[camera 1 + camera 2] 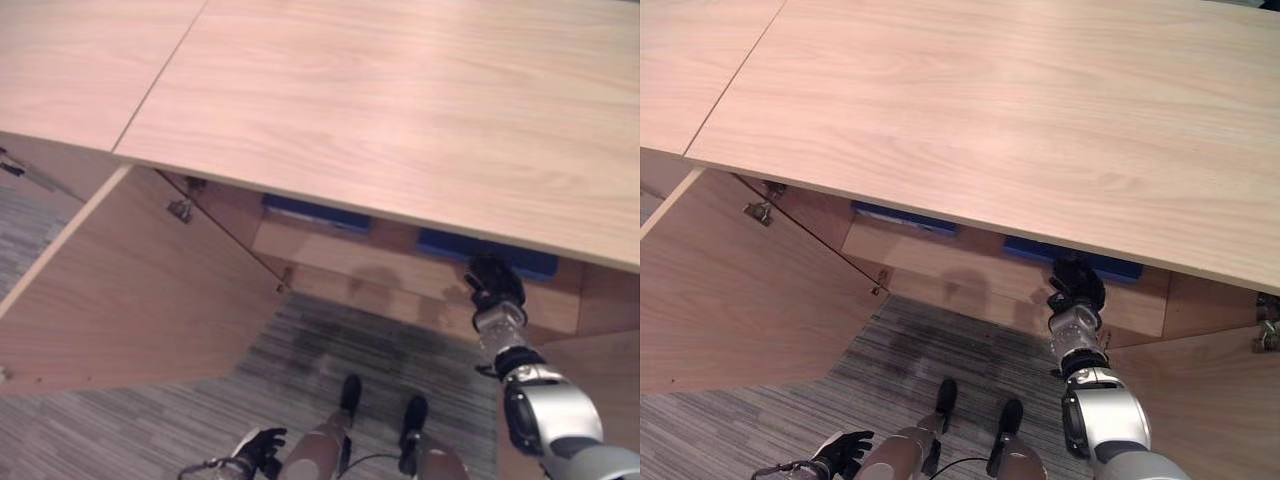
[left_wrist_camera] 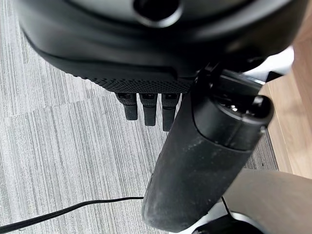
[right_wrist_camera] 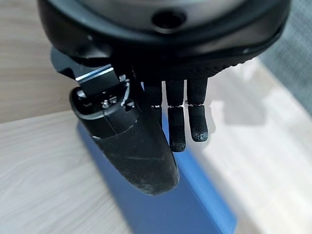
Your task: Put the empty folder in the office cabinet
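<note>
Office cabinet (image 1: 330,255) — light wood, low, seen from above; its broad top (image 1: 400,110) fills the upper part of both eye views. Left door (image 1: 130,290) swung wide open over the grey carpet (image 1: 330,360); a hinge (image 1: 181,209) shows at its inner edge.

Blue folder (image 1: 1080,258) — lying flat on the cabinet's inner shelf (image 1: 340,250), towards the right side, its front edge just visible under the overhanging top. A second blue item (image 1: 315,213) lies on the same shelf further left, apart from the first.

Right robot hand (image 1: 1076,285) — reached into the cabinet opening, directly above the blue folder. In the right wrist view its fingers (image 3: 187,122) hang straight, thumb alongside, with the folder's blue cover (image 3: 185,204) beneath them; nothing is gripped yet — closing. Whether the fingertips touch the cover cannot be told.

Left robot hand (image 1: 262,447) — low at the robot's side above the carpet, well clear of the cabinet. In its own wrist view the fingers (image 2: 148,107) are loosely extended, holding nothing.
</note>
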You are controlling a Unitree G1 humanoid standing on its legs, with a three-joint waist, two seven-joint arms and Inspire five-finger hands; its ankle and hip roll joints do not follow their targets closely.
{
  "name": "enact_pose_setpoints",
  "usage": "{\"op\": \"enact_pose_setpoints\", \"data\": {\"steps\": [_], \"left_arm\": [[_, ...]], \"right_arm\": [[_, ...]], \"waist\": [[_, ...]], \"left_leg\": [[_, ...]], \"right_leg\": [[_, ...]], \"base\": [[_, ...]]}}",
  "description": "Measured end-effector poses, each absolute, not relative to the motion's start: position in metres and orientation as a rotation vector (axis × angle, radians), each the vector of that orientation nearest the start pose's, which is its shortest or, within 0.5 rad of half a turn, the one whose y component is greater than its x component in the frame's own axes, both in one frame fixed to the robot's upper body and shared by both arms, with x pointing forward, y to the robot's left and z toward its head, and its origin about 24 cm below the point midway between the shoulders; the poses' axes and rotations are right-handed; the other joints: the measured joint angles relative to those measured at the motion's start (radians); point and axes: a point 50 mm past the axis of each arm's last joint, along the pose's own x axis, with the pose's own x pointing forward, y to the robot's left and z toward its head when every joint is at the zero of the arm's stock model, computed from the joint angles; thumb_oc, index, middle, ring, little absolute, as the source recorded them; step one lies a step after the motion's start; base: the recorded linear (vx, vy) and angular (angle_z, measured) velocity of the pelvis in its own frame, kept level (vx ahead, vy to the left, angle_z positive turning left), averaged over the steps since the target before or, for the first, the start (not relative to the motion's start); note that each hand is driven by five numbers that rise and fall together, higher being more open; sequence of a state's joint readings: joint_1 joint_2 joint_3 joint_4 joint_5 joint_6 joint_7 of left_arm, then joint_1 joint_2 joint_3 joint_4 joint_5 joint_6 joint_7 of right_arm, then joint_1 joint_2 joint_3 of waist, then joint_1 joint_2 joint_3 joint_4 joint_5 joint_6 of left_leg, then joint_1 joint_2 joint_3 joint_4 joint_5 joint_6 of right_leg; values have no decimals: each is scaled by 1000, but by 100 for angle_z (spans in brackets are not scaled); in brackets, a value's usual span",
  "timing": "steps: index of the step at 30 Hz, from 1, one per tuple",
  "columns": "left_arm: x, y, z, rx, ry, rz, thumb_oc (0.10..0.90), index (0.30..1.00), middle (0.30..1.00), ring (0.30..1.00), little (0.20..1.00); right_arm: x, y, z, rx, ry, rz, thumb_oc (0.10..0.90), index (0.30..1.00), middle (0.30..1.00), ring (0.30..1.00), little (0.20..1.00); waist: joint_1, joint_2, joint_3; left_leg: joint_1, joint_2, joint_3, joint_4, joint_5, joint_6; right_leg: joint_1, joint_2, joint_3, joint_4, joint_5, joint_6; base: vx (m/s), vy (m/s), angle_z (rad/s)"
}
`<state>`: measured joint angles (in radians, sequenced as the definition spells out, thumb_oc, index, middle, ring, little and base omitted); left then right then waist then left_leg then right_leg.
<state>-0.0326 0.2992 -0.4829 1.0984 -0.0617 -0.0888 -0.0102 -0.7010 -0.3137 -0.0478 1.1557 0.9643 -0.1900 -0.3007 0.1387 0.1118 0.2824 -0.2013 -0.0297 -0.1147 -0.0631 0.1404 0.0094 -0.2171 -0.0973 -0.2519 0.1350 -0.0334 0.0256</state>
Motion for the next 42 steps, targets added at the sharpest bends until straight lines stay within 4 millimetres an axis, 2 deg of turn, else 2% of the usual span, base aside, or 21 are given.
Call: {"op": "enact_pose_setpoints", "data": {"steps": [7, 11, 16, 18, 21, 24, 28, 32, 35, 37, 38, 39, 42], "left_arm": [[123, 211, -151, 480, 1028, -267, 800, 900, 900, 900, 900], [119, 216, -151, 467, 1043, -239, 800, 900, 900, 900, 900], [112, 220, -153, 444, 1064, -206, 800, 900, 900, 900, 900], [106, 223, -154, 442, 1079, -188, 800, 900, 900, 900, 900], [107, 223, -154, 451, 1075, -191, 800, 900, 900, 900, 900], [107, 224, -154, 458, 1075, -195, 800, 900, 900, 900, 900], [107, 223, -153, 463, 1062, -206, 800, 900, 900, 900, 900], [109, 220, -152, 470, 1039, -228, 800, 900, 900, 900, 900], [110, 215, -152, 474, 1013, -260, 800, 900, 900, 900, 900], [106, 213, -152, 469, 1009, -273, 800, 900, 900, 900, 900], [106, 213, -152, 469, 1009, -273, 800, 900, 900, 900, 900], [107, 207, -152, 469, 989, -303, 800, 900, 900, 900, 900], [105, 201, -153, 473, 990, -351, 800, 900, 900, 900, 900]], "right_arm": [[340, -244, 18, 562, 230, -545, 400, 300, 300, 300, 300], [330, -224, 11, 521, 216, -448, 400, 300, 300, 300, 300], [308, -206, 5, 302, 191, -282, 400, 300, 300, 300, 300], [294, -211, 12, -30, 135, -184, 400, 300, 300, 300, 300], [294, -224, 19, -206, 103, -207, 400, 300, 300, 300, 300], [301, -237, 23, -308, 101, -256, 400, 300, 300, 300, 300], [307, -243, 19, -335, 151, -292, 400, 300, 300, 300, 300], [314, -258, 24, -422, 173, -327, 400, 300, 300, 300, 300], [321, -280, 42, -529, 158, -380, 400, 300, 300, 300, 300], [331, -285, 58, -556, 123, -404, 400, 300, 300, 300, 300], [331, -285, 58, -556, 123, -404, 400, 300, 300, 300, 300], [338, -296, 75, -588, 97, -447, 400, 300, 300, 300, 300], [342, -302, 82, -604, 100, -472, 400, 300, 300, 300, 300]], "waist": [[-10, -10, -2], [-28, -27, -9], [-53, -35, -11], [-58, -43, -15], [-61, -54, -22], [-58, -55, -24], [-52, -53, -24], [-25, -45, -30], [2, -27, -30], [18, -20, -29], [18, -20, -29], [34, -3, -27], [39, 11, -23]], "left_leg": [[15, 6, 2, -1, -2, -2], [17, 10, 16, -2, -5, -3], [27, 12, 24, -11, -5, -2], [31, 11, 23, -15, -4, -2], [31, 12, 22, -15, -4, -2], [31, 13, 22, -15, -4, -2], [26, 13, 17, -15, -4, -3], [1, 12, 10, -15, -1, -4], [-13, 9, -4, -14, 7, -3], [-26, 10, -8, -13, 9, -5], [-26, 10, -8, -13, 9, -5], [-44, 10, -17, -13, 14, -7], [-47, 10, -33, -13, 15, -9]], "right_leg": [[17, 7, 2, -10, 2, -2], [15, 12, 16, -14, 8, -5], [22, 14, 24, -28, 17, -3], [32, 15, 22, -40, 20, -2], [38, 18, 23, -52, 25, -3], [39, 19, 22, -59, 30, -3], [38, 20, 20, -60, 31, -3], [14, 19, 13, -59, 32, -2], [9, 16, -3, -59, 31, -1], [-4, 16, -8, -55, 29, 3], [-4, 16, -8, -55, 29, 3], [-18, 16, -16, -54, 29, 2], [-15, 16, -32, -54, 26, 3]], "base": [[3, 0, -1], [13, 0, -10], [20, -8, -6], [0, 0, 0], [3, -7, -1], [0, 0, 0], [-17, -3, 2], [-28, -1, 5], [-29, -6, 17], [-26, -11, 4], [-13, -14, 9], [-17, -20, 10], [-5, -8, 15]]}}
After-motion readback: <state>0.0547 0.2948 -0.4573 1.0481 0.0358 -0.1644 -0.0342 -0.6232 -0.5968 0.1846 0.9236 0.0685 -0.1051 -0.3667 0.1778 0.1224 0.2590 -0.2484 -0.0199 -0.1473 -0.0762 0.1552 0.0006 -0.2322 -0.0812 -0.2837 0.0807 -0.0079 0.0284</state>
